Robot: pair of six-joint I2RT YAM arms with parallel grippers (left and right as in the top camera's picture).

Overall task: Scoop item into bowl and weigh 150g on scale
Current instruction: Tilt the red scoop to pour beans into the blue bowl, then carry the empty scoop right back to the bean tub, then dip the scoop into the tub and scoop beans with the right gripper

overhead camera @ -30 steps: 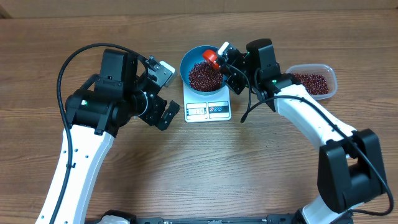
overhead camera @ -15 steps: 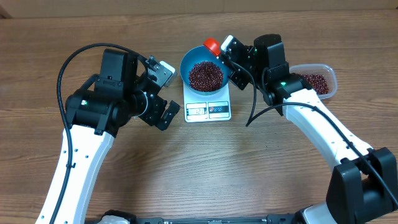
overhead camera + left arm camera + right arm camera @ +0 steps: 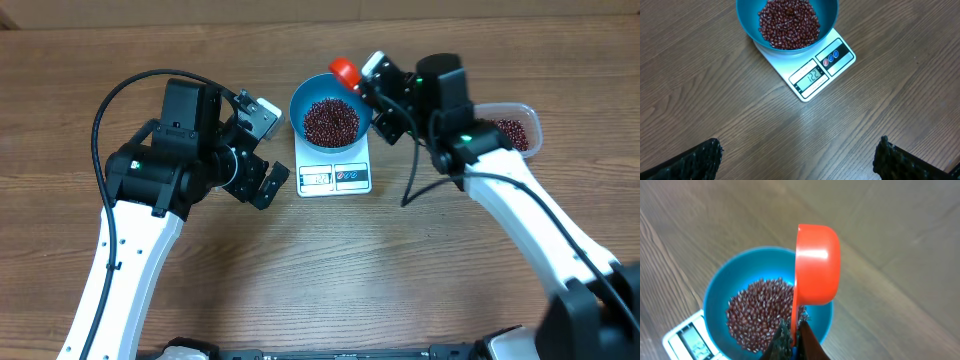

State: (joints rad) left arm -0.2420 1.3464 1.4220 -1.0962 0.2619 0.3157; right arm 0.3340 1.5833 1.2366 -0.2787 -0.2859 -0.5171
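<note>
Frame bottom: wide-spread, empty left hand (image 3: 799,157). Beyond: loose dark red-brown beans (image 3: 788,22) heaped in deep round blue bowl (image 3: 747,15) on flat white scale (image 3: 786,61); likely light, rolling, spill-prone, best scooped. Top centre overhead: right hand (image 3: 792,337) clamped on handle of orange-red plastic scoop (image 3: 816,265).

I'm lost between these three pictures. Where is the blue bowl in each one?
Overhead: the blue bowl is top centre, sitting on the white scale.
Left wrist: the blue bowl is top centre, cut off by the upper edge.
Right wrist: the blue bowl is lower left, partly behind the red scoop.
Shared landmark: the white scale under it, a corner showing bottom left in the right wrist view.
</note>
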